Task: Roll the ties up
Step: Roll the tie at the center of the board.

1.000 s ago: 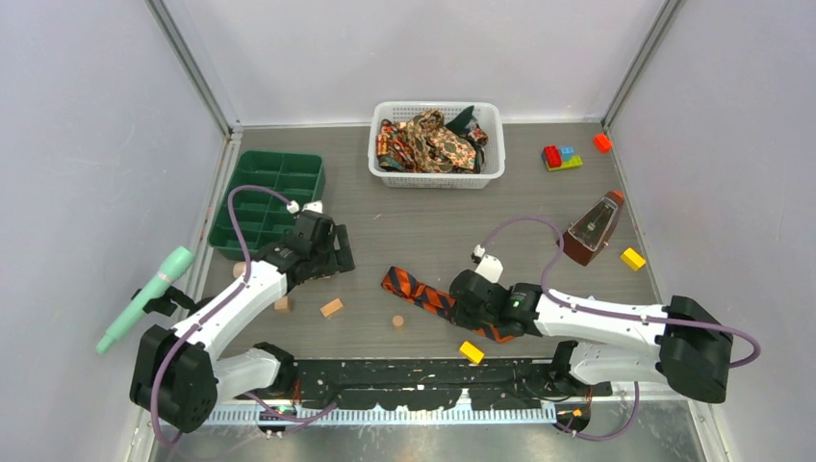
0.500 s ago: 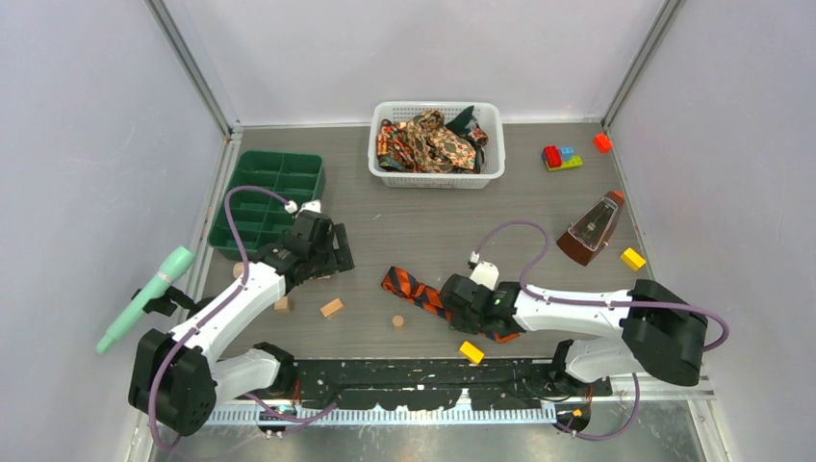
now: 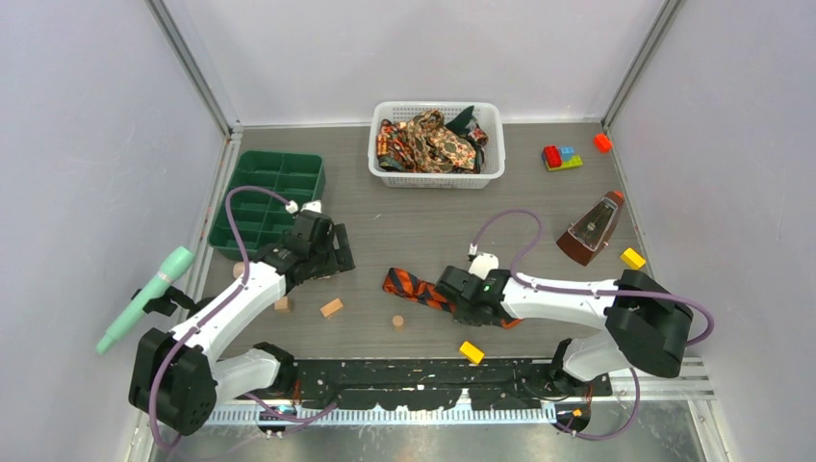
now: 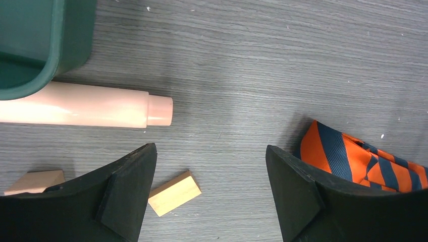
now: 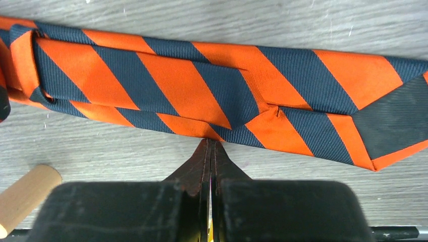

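Right end effector (image 5: 209, 145) is pinched fully together, tips meeting right at the near long edge of the striped tie (image 5: 202, 85). We cannot tell whether any fabric is nipped between them or they only press against the hem. Striped tie lies flat on the tabletop (image 3: 404, 231), front centre, doubled over on itself with a narrower layer on top of the wide one. The dark lining of its pointed end shows at the right of the right wrist view. We read the low, edge-on approach as a way to catch the thin hem, since flat cloth offers nothing else to grab.

Left end effector (image 4: 209, 166) hangs wide apart and holds nothing. It sits well above the tabletop, with the tie's left end showing at the right of its own camera. Probably placed there to pin or catch that end once rolling starts; our guess only.

Under it lie a wood block (image 4: 174, 192) and a pink cylinder (image 4: 86, 105), the cylinder just beside the green tray (image 4: 40, 45). Clutter, not task items. Wooden peg (image 5: 25, 194) lies near the right arm's fingers, apart from the tie.

Other ties (image 3: 428, 140) are heaped in the white basket (image 3: 438, 176) at the back, well apart from both arms, so we take them as waiting their turn.

No roll is formed yet, so the task looks early. Risk: the closed tips may slide off the hem and drag the fold open instead of starting a roll.
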`<state>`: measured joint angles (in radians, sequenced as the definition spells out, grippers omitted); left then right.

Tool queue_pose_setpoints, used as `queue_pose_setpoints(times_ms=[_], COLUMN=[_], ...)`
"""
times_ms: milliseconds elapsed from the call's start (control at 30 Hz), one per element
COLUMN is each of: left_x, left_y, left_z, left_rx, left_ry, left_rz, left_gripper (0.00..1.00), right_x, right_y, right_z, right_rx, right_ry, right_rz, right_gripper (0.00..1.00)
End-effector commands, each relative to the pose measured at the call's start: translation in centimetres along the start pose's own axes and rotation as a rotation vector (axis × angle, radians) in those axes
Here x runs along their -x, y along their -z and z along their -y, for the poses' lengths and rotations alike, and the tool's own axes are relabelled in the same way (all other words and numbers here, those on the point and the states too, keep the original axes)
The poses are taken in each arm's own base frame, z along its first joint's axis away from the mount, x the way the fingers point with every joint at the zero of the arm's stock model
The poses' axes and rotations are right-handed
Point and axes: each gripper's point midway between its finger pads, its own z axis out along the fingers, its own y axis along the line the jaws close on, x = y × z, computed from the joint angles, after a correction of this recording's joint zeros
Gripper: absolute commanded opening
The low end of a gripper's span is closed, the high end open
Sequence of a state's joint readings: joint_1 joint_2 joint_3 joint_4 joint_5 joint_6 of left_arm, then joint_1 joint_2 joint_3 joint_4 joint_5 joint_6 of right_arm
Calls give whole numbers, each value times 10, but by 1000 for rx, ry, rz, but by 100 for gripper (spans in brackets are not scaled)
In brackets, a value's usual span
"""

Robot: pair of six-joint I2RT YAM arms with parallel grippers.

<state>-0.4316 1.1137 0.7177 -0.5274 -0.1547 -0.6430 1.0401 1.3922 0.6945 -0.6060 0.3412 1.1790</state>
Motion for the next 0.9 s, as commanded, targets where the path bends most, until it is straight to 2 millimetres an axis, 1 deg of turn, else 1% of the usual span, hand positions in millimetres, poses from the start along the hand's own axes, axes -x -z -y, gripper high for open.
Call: queue_pose_setpoints(times_ms=[0, 267, 400, 500, 533, 600, 633, 667, 700, 800, 833, 867], left_x=[20, 18, 18, 17, 17, 17, 18, 18, 19, 20, 19, 18], left_y=[5, 6, 7, 7, 7, 7, 7, 8, 9, 11, 12, 13], left_z=[18, 24, 27, 29, 30, 31, 32, 33, 34, 38, 43, 47], left_rx=[-72, -105, -122, -137, -139, -150, -153, -159, -167, -189, -218, -243], left_ry=[-7, -17, -25, -34, -37, -43, -44, -44, -43, -31, -28, -26], left_rz=[42, 33, 28, 26, 24, 24, 23, 23, 24, 29, 23, 19], left_gripper=[81, 81, 81, 81, 81, 81, 82, 82, 82, 81, 81, 81], right_x=[24, 55, 61, 59, 60, 61, 60, 64, 65, 75, 76, 80], right_y=[-9, -15, -14, -6, 1, 13, 19, 30, 36, 58, 60, 64], right_z=[20, 29, 24, 6, -2, -20, -33, -42, -53, -82, -86, -95], right_rx=[-93, -119, -119, -29, 12, 109, 171, 225, 281, 424, 444, 482], right_ry=[30, 25, 46, 46, 47, 52, 51, 53, 53, 28, 19, 12], right_rz=[62, 86, 83, 61, 66, 60, 45, 54, 46, 63, 66, 71], right_gripper=[2, 4, 7, 13, 15, 19, 20, 23, 25, 34, 35, 37])
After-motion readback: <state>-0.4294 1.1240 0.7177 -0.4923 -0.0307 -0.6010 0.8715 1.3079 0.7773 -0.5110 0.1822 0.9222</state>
